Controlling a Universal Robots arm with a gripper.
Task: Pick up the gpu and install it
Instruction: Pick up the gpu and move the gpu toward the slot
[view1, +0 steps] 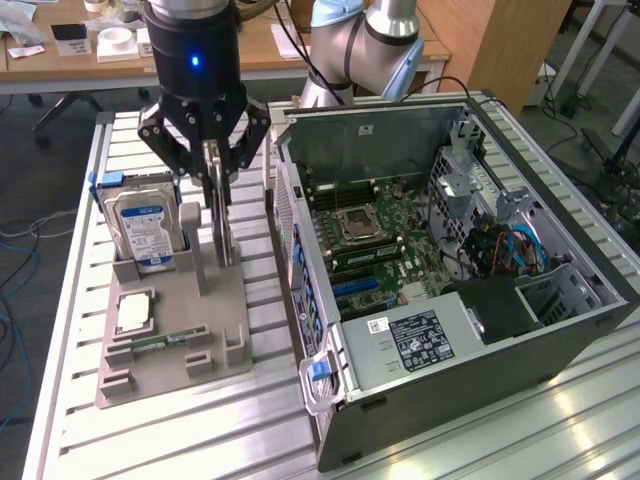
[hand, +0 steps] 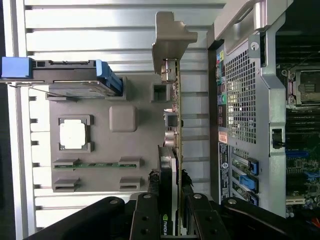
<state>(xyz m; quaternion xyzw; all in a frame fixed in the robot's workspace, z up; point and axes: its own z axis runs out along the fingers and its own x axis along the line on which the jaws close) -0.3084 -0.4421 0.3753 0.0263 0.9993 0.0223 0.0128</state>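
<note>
Gripping the gpu (view1: 225, 240) (hand: 169, 165) on edge, claw (view1: 215, 185) (hand: 171, 192) clamped on it over the grey tray (view1: 160, 370), beside the open computer case (view1: 480, 360).

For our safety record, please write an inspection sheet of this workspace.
Surface: slatted metal table, grey holder tray on it.
Job's things: gpu upright at the tray; open computer case beside it.
Clutter: hard drive, processor, memory stick in the tray.
Grippers: gripper closed on the gpu.
Cables: red and blue cables inside the case; blue cable on the floor.
Surroundings: desk with small items behind.
</note>
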